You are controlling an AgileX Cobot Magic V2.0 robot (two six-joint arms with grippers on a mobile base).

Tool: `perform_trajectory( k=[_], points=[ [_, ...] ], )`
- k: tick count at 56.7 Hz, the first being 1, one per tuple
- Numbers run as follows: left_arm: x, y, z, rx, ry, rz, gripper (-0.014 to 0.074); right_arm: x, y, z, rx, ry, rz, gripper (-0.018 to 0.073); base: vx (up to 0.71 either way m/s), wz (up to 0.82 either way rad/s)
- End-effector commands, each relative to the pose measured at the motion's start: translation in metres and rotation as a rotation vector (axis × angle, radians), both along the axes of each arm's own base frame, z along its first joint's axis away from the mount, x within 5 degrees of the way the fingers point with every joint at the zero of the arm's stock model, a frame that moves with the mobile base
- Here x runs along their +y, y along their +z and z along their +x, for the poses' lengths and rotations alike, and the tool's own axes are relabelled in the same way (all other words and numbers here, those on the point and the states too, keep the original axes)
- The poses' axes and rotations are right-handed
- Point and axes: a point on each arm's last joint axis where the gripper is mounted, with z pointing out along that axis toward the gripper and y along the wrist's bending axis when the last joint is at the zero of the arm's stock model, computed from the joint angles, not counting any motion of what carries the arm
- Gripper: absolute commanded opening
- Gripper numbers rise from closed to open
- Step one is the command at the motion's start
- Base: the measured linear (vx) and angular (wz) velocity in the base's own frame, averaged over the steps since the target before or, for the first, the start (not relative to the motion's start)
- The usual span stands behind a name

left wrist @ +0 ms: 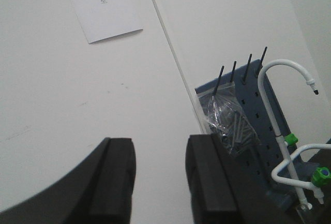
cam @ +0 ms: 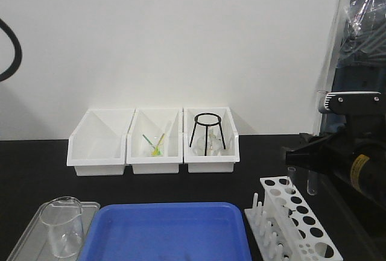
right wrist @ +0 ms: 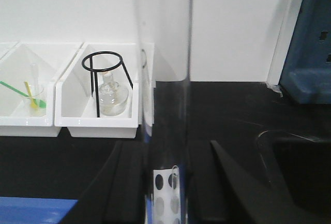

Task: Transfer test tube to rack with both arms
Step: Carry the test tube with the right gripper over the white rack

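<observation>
At the right end of the black bench (cam: 36, 158), the right claw (right wrist: 161, 182) is clamped on the slim clear glass test tube (cam: 312, 182). The tube hangs upright with its round bottom free, just beside the far end of the small white plastic rack with round holes (cam: 298, 225). The left claw (left wrist: 160, 177) stands apart and empty, facing a white wall. The step in hand appears to be seating the tube. It should be kept vertical and centred over an open hole, lowered slowly, and released only once the rack bears it. A second thin clear tube (cam: 292, 178) appears to stand in the rack's far corner hole, close to the held one, and could be knocked. The rack's upright white pegs (cam: 265, 228) line its near-left side. Well apart are three white plastic bins (cam: 155, 166), with a black wire tripod (cam: 208, 129) in the rightmost. Nearer are a blue plastic tray (cam: 169, 231) and a clear spouted beaker (cam: 62, 228).
</observation>
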Motion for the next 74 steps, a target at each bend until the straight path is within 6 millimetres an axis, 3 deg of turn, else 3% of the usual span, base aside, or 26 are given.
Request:
perform_trajectory(
  k=[1,11,34,56,74],
  points=[
    [0.010,0.019,-0.015,-0.085,-0.026,-0.051,0.0387,-0.001,0.021,-0.004,-0.077,0.039,-0.055,-0.0006,0.00,0.00],
    [0.010,0.019,-0.015,-0.085,-0.026,-0.051,0.0387,-0.003,0.024,0.001,-0.090,0.005,-0.057,-0.0006,0.00,0.00],
    [0.010,0.019,-0.015,-0.082,-0.024,-0.049,0.0387,0.013,0.041,0.037,-0.134,0.069,-0.084,-0.0006,0.00,0.00],
    [0.014,0.019,-0.016,-0.066,-0.006,-0.048,0.0373,0.008,-0.003,0.065,-0.036,-0.085,-0.042,-0.0006,0.00,0.00],
    [0.022,0.016,-0.017,-0.010,0.042,-0.033,0.0228,0.010,-0.011,0.069,-0.017,-0.073,-0.060,-0.0006,0.00,0.00]
  ],
)
